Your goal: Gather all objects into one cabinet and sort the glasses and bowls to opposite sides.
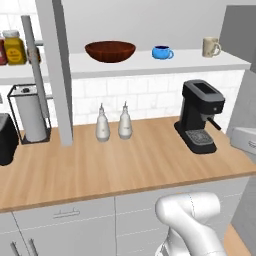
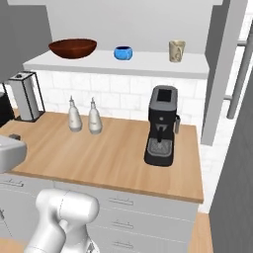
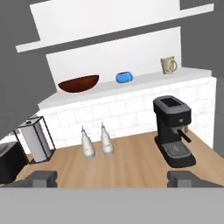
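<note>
The cabinet's pale shelf board [image 1: 150, 64] [image 2: 148, 62] [image 3: 146, 81] runs above the wooden counter. On it stand a dark reddish-brown bowl [image 1: 110, 51] [image 2: 72, 48] [image 3: 78, 83] at the left, a squat blue cup [image 1: 162, 52] [image 2: 123, 52] [image 3: 124, 77] in the middle and a beige mug [image 1: 210, 47] [image 2: 176, 50] [image 3: 168, 65] at the right, all upright and apart. My gripper [image 3: 113, 179] is open in the hand view, well back from the counter and facing the shelf, with nothing between its fingertips [image 3: 41, 178].
A black coffee machine [image 1: 200, 116] [image 2: 162, 126] [image 3: 173, 130] stands on the counter's right part. Two white-grey shakers [image 1: 113, 122] [image 2: 84, 116] [image 3: 96, 142] stand near the back wall. A paper towel holder [image 1: 31, 114] and a grey upright panel [image 1: 59, 75] are at the left, with jars [image 1: 14, 47] on the shelf beyond.
</note>
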